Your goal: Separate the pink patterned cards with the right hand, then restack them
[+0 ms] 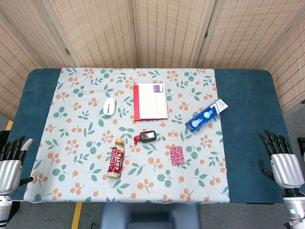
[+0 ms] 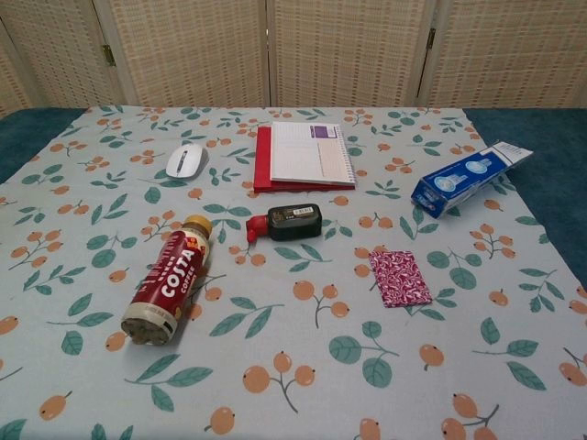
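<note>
The pink cards [image 1: 177, 155] lie in one flat stack on the table [image 1: 248, 119], just right of the black bottle with a red cap and slightly nearer the robot. The right robot hand [image 1: 281, 160] hovers at the table's right edge, well apart from the cards, fingers spread, holding nothing. The left robot hand [image 1: 12, 160] sits at the left edge, likewise spread and empty. A bottle [image 1: 116, 159] lies left of the cards.

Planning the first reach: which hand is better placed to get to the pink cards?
Right. The pink cards lie nearer the right hand; the left hand would have to cross the coffee bottle.
</note>
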You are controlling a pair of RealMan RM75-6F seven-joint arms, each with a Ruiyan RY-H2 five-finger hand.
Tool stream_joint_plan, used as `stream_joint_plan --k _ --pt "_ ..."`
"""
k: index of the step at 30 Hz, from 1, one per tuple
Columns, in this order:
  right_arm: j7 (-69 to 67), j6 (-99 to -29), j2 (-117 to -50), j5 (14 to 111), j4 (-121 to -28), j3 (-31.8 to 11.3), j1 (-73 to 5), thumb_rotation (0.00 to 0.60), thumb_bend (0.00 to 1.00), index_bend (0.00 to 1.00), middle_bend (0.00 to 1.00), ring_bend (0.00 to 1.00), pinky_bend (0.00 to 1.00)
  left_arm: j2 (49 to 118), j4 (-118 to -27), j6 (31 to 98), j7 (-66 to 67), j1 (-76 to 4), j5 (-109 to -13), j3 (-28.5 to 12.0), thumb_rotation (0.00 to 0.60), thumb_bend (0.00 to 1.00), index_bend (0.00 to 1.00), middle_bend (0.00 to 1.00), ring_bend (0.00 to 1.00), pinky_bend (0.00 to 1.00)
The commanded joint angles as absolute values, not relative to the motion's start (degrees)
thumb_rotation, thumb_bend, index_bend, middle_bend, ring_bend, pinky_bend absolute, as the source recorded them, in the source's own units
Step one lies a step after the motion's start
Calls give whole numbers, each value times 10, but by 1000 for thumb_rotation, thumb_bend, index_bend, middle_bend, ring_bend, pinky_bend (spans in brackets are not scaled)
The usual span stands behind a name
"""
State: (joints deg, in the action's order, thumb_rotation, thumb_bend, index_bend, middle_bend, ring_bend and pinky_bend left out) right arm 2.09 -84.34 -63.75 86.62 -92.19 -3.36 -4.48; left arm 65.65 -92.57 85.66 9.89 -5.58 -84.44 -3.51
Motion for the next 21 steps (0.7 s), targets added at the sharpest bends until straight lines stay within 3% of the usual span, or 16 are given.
stream_joint_plan --k 1,16,21 --pt "19 -843 -635 868 -923 -33 -46 600 512 83 49 1 0 659 -923 850 100 -57 -837 -34 600 215 103 8 13 0" --pt "-6 -831 -629 901 -939 -24 -60 600 513 84 50 2 0 665 -913 861 82 -52 -847 -30 600 216 104 8 14 0" --pt "-3 -801 -636 914 -945 -18 -80 600 512 175 50 0 0 665 -915 859 80 -52 -849 -29 600 216 104 8 26 0"
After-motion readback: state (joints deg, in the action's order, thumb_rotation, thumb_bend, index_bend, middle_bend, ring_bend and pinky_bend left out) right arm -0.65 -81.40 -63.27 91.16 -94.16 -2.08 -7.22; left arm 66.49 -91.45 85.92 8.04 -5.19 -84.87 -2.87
